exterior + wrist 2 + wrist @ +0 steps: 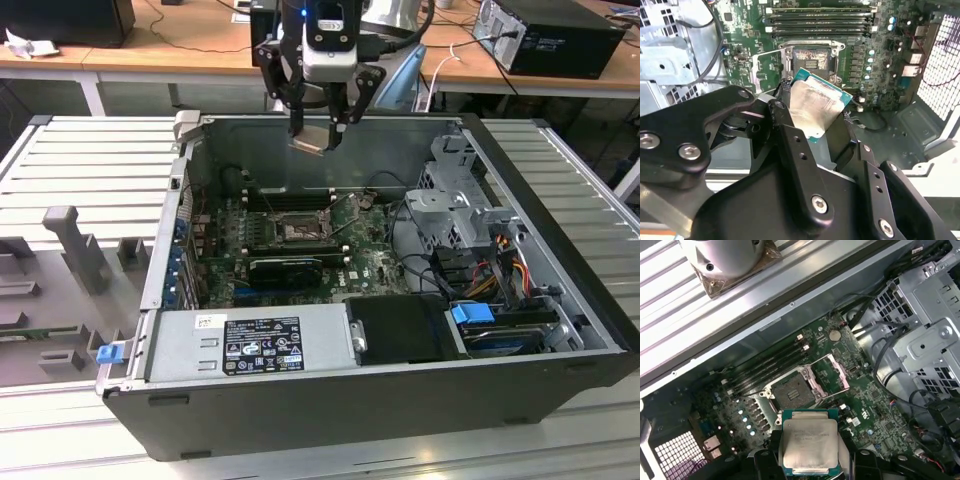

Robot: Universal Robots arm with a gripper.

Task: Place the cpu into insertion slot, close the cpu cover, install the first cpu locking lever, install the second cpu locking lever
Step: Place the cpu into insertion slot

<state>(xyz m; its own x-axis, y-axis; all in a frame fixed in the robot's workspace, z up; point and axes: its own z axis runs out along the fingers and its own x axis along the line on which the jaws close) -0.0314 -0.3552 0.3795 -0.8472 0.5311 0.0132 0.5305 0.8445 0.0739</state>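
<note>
cpu (810, 442) is clamped by two edges between closed-in fingers (790, 145), held tilted well above the uncovered insertion slot (792, 390), cpu cover (759, 70) swung open beside it.

A dull, faintly brushed silver-beige metal top is being shown by the cpu (810, 442), rimmed in glossy green board. It is being clasped by the gripper (812, 115), whose smooth matt black links are being studded with bright steel screws. The insertion slot (792, 390) is being seen as dark matt plastic, the cpu cover (760, 72) as bare, softly shining metal. A lacquered green sheen is being given off by the motherboard (375, 265). At three o'clock from the slot in the exterior view, the drive cage (450, 210) is being shown in bare grey sheet metal. The case (400, 400) is being seen coated matt black outside, the table (90, 150) in ribbed pale metal.
</note>
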